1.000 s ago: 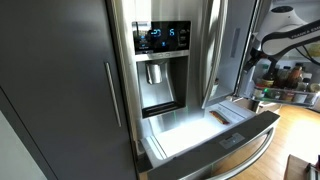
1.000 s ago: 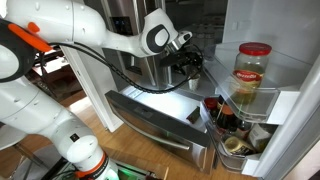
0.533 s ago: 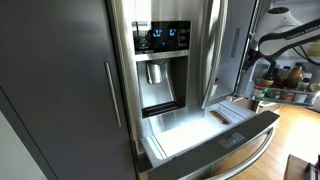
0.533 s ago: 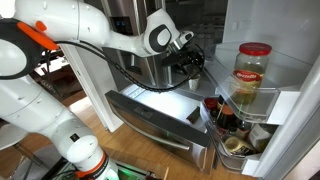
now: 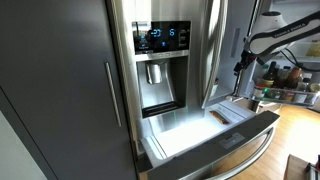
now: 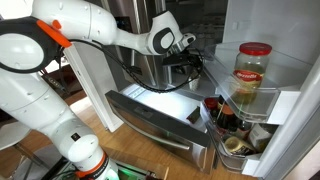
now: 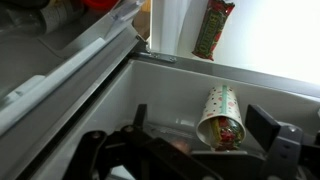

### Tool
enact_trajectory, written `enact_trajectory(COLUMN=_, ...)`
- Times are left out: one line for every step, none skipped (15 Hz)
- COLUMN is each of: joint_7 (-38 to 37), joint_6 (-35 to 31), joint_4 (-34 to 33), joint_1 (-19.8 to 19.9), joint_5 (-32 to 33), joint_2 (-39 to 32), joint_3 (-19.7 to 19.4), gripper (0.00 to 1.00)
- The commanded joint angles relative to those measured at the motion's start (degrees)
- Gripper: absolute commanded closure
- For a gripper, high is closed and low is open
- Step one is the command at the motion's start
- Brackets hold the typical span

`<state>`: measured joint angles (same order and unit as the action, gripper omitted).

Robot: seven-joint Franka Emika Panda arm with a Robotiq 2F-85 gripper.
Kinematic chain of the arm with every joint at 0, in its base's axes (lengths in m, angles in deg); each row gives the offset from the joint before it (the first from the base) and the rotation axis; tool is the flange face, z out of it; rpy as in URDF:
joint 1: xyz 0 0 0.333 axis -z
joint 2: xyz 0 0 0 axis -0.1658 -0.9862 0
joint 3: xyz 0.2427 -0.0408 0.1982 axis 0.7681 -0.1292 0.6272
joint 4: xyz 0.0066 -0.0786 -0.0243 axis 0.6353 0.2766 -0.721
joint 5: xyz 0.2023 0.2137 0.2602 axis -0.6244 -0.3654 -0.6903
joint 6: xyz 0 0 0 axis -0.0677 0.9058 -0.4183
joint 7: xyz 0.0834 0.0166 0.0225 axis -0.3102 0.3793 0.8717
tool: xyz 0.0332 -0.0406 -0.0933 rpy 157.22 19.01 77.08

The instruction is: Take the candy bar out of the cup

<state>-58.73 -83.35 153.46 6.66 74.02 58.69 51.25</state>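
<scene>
Candy bar (image 5: 218,117) unmoved in drawer (image 5: 215,141); tool (image 7: 200,122) apart, nearer fridge (image 5: 160,70) than before

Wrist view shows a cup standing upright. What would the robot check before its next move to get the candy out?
1. Target found: ok. The cup stands upright, with its mouth toward the camera.
2. Is the candy bar inside: cannot tell. Only something reddish shows at the mouth.
3. Ready to grasp: ok. The gripper shows its fingers apart in the wrist view.
4. Path to the cup: ok. Nothing stands between them.
5. Gripper around the cup: not ok. It has not yet reached it.
</scene>
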Motion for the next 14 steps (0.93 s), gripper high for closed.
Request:
enact_trajectory(joint_7=2.2, joint_6=0.3, joint_4=-4.2, joint_1=-1.0, joint_5=-5.4, joint_2=-5.1, joint_3=-0.4, gripper=0.00)
enact_trajectory(joint_7=1.5, joint_6=-0.3, joint_4=-5.2, joint_1=-0.9, joint_5=-5.7, joint_2=-6.3, joint_3=-0.2, gripper=0.00)
enact_trajectory(joint_7=1.3, joint_6=-0.3, joint_4=-6.6, joint_1=-0.8, joint_5=-6.4, joint_2=-7.8, joint_3=-0.2, gripper=0.00)
enact_trajectory(joint_7=1.1, joint_6=-0.8, joint_4=-8.0, joint_1=-0.6, joint_5=-7.2, joint_2=-9.1, joint_3=-0.3, gripper=0.00)
enact_trajectory(joint_7=1.0, joint_6=-1.1, joint_4=-9.6, joint_1=-0.3, joint_5=-8.3, joint_2=-10.6, joint_3=-0.3, gripper=0.00)
enact_trajectory(joint_7=1.3, joint_6=-1.5, joint_4=-10.7, joint_1=-0.1, joint_5=-9.7, joint_2=-11.7, joint_3=-0.3, gripper=0.00)
enact_trajectory(joint_7=1.2, joint_6=-1.6, joint_4=-11.6, joint_1=0.0, joint_5=-10.8, joint_2=-12.7, joint_3=-0.1, gripper=0.00)
enact_trajectory(joint_7=1.7, joint_6=-1.9, joint_4=-12.4, joint_1=0.2, joint_5=-12.3, joint_2=-13.6, joint_3=0.2, gripper=0.00)
enact_trajectory(joint_7=1.9, joint_6=-2.5, joint_4=-13.1, joint_1=0.4, joint_5=-13.4, joint_2=-14.5, joint_3=0.4, gripper=0.00)
enact_trajectory(joint_7=2.0, joint_6=-2.9, joint_4=-14.0, joint_1=0.6, joint_5=-14.4, joint_2=-15.6, joint_3=0.6, gripper=0.00)
enact_trajectory(joint_7=2.1, joint_6=-3.5, joint_4=-14.6, joint_1=0.8, joint_5=-15.2, joint_2=-16.4, joint_3=0.7, gripper=0.00)
enact_trajectory(joint_7=2.0, joint_6=-3.9, joint_4=-15.6, joint_1=1.0, joint_5=-15.9, joint_2=-17.3, joint_3=0.9, gripper=0.00)
enact_trajectory(joint_7=2.0, joint_6=-4.2, joint_4=-16.5, joint_1=1.3, joint_5=-16.4, joint_2=-18.2, joint_3=0.9, gripper=0.00)
enact_trajectory(joint_7=2.4, joint_6=-4.6, joint_4=-17.4, joint_1=1.7, joint_5=-17.2, joint_2=-19.1, joint_3=1.0, gripper=0.00)
